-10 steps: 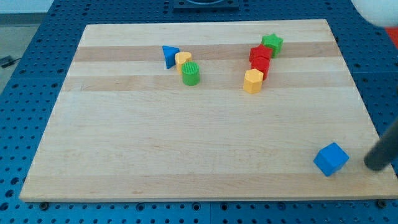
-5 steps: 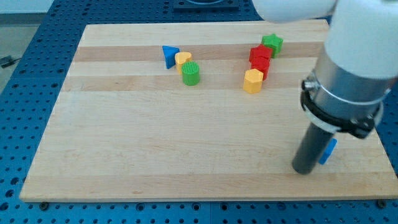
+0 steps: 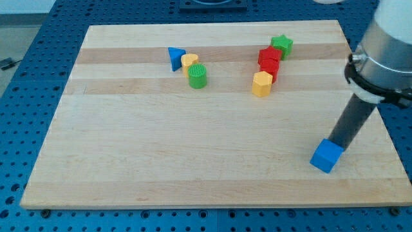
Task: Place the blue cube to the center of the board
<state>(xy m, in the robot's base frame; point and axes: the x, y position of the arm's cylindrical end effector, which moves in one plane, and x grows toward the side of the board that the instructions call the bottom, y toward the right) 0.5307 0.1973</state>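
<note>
The blue cube (image 3: 326,156) sits on the wooden board (image 3: 193,148) near its bottom right corner. My tip (image 3: 336,145) is at the cube's upper right edge, touching it or nearly so. The dark rod slants up to the view's right into the arm's grey housing (image 3: 386,45).
A blue triangle (image 3: 175,58), a yellow block (image 3: 189,62) and a green cylinder (image 3: 197,76) cluster at the upper middle left. A green star (image 3: 281,45), two red blocks (image 3: 269,61) and a yellow hexagon (image 3: 261,84) line up at the upper right.
The arm swung over the cube to its left side, then back to its upper right. The blue cube has slid a little to the left and turned.
</note>
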